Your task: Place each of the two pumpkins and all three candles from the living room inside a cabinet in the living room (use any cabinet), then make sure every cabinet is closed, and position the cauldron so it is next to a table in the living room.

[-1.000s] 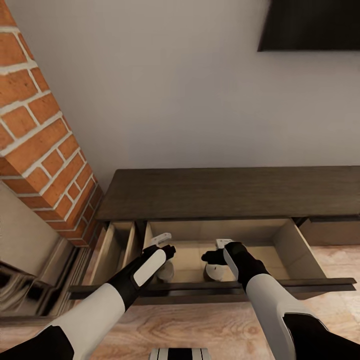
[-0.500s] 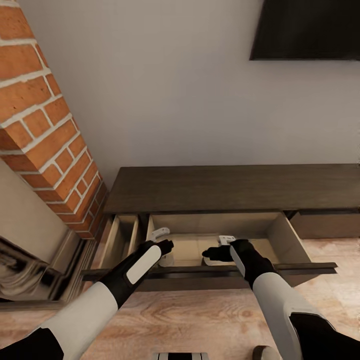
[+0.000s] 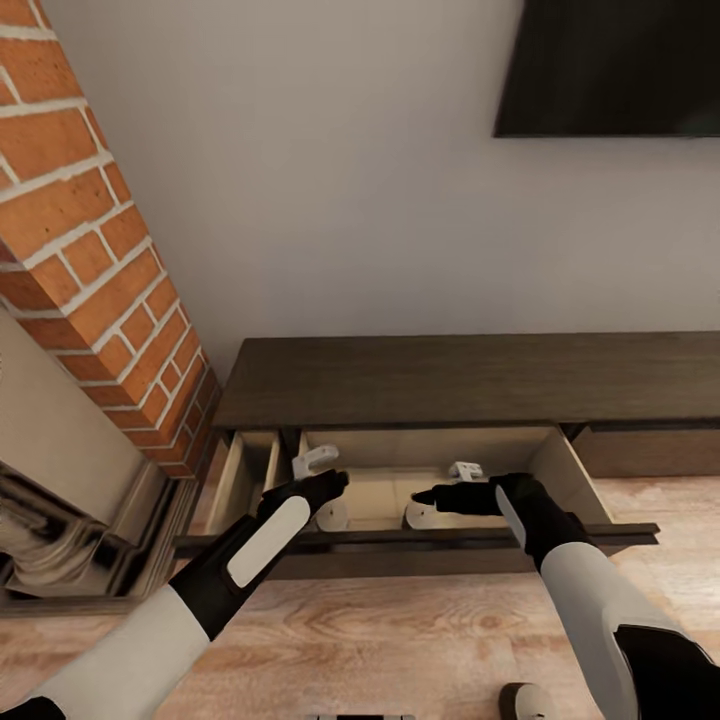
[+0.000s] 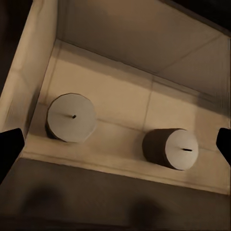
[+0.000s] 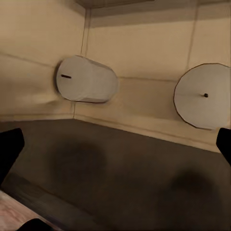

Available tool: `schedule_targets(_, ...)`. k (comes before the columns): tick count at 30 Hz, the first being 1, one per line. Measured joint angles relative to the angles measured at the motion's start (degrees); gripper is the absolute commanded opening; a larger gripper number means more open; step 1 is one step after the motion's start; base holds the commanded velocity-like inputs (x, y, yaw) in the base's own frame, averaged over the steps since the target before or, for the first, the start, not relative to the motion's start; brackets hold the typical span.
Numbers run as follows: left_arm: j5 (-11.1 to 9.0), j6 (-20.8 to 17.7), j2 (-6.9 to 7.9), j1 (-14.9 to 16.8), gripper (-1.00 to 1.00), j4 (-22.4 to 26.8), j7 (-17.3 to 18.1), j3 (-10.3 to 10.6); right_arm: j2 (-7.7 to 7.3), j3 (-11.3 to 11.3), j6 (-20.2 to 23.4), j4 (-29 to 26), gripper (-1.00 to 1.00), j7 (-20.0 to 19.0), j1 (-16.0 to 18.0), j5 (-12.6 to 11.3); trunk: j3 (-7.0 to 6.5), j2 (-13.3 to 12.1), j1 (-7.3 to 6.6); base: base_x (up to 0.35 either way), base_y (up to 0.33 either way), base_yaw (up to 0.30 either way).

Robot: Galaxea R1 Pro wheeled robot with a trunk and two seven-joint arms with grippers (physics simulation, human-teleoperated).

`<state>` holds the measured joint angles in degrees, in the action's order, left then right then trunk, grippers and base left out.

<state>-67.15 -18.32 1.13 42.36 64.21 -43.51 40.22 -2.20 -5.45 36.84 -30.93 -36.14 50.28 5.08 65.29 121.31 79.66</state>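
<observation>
The dark-brown cabinet [image 3: 470,380] stands against the wall with a wide drawer [image 3: 575,480] pulled out. Two greyish candles lie inside it. One candle [image 3: 333,516] [image 4: 71,117] [image 5: 204,96] stands upright. The other candle [image 3: 418,516] [image 4: 173,148] [image 5: 86,79] stands upright too. My left gripper [image 3: 322,472] [image 4: 115,147] hovers open just above the drawer's front edge, over one candle. My right gripper [image 3: 445,485] [image 5: 115,147] is open too, above the other candle. Neither gripper holds anything.
A narrow drawer [image 3: 245,480] beside the wide one also stands open. A brick column [image 3: 90,250] and a fireplace surround [image 3: 60,540] crowd the left. A dark screen [image 3: 610,65] hangs on the wall. A wood floor [image 3: 400,630] runs in front, with a small round object [image 3: 525,700] at its near edge.
The camera has shifted, so the cabinet looks farther off. Both grippers have drawn back from inside the drawer to above its front edge. The candles stay put.
</observation>
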Motion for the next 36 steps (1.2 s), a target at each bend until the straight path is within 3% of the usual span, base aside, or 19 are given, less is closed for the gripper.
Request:
schedule_targets(15,0.1,-1.5,0.12,-0.3,1.00,0.4,0.0,0.0,-1.84,-0.1,0.1,-0.1,1.00,-1.6,0.0,0.0,-2.69,-6.0,-3.29,-0.289,0.000,0.000)
schedule_targets(24,0.1,-1.9,-0.77,-0.3,1.00,0.2,-0.3,0.8,-1.36,0.5,0.5,0.1,1.00,-1.5,0.0,0.3,-2.70,-6.0,-3.30,-0.069,0.000,0.000)
schedule_targets(27,0.0,-3.9,-1.49,-0.3,1.00,-0.1,-0.4,3.0,-1.36,1.0,4.1,0.0,1.00,-1.4,0.0,0.6,-2.70,-6.0,-3.30,-0.001,0.000,0.000)
schedule_targets(29,-0.2,-6.2,-1.99,-1.1,1.00,-0.3,-0.4,5.8,-1.71,4.1,7.5,0.1,1.00,-1.4,0.0,1.6,-2.69,-6.0,-3.30,0.000,0.000,0.000)
schedule_targets(31,-1.8,-6.6,-2.05,-2.1,1.00,-0.3,-0.4,6.9,-1.84,6.4,8.1,0.3,1.00,-1.4,-0.1,2.2,-2.69,-6.0,-3.30,0.000,0.000,0.000)
schedule_targets(32,-4.1,-6.8,-2.05,-2.7,1.00,-0.4,-0.5,7.4,-1.96,8.1,8.5,0.5,1.00,-1.4,-0.3,2.8,-2.69,-6.0,-3.30,0.000,0.000,0.000)
schedule_targets(33,-8.8,-6.8,-2.07,-3.4,1.00,-3.9,-0.5,11.9,-2.92,10.2,8.7,0.8,1.00,-1.2,-0.5,7.4,-2.69,-6.0,-3.29,0.000,0.000,0.000)
schedule_targets(36,-9.3,-6.7,-2.80,-3.7,1.00,-8.4,-0.4,14.1,-3.03,10.6,8.4,1.4,1.00,-0.8,-1.0,11.5,-2.69,-6.0,-3.30,0.000,0.000,0.000)
